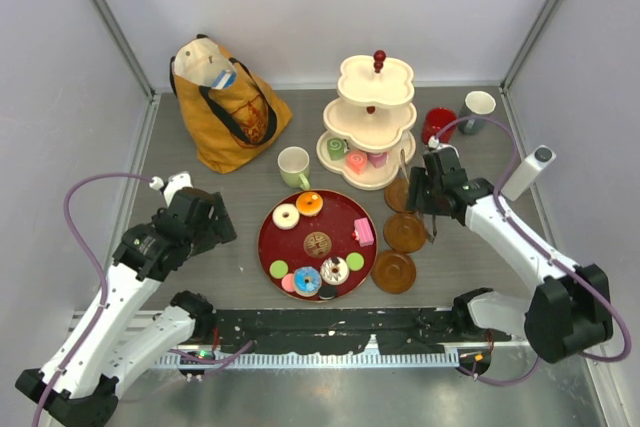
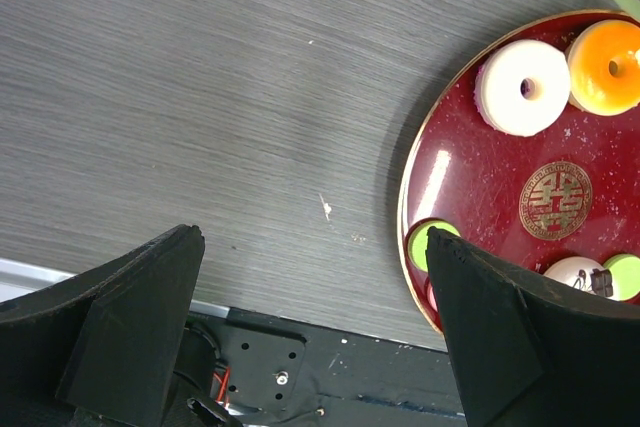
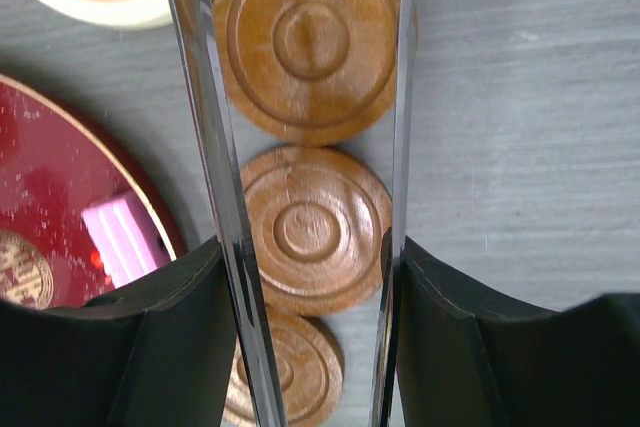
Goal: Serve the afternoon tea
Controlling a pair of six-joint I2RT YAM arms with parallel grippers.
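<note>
Most of the pastries (image 1: 334, 270) lie on the round red tray (image 1: 338, 215) in the middle of the table (image 1: 240, 187). A white donut (image 1: 286, 215) and an orange donut (image 1: 309, 203) sit at its far edge and a pink block (image 1: 363, 233) on the right. A blue donut (image 1: 307, 280) and green macarons (image 1: 279, 269) lie along the near edge. Three more small cakes (image 1: 356, 161) sit on the bottom tier of the cream tiered stand (image 1: 368, 97) behind the tray. The green mug (image 1: 293, 166) stands just beyond the tray, left of the stand. The red mug (image 1: 437, 125) and the grey-blue mug (image 1: 478, 109) stand to the stand's right. Three wooden coasters (image 1: 405, 232) run in a row along the tray's right side. The right gripper (image 3: 305, 245) hovers over them, part open around a pair of metal tongs (image 3: 205, 97) whose blades straddle the middle coaster (image 3: 315, 229). The left gripper (image 2: 312, 237) hangs wide open and empty over the table just left of the tray. A yellow tote bag (image 1: 225, 107) sits at the far left.
</note>
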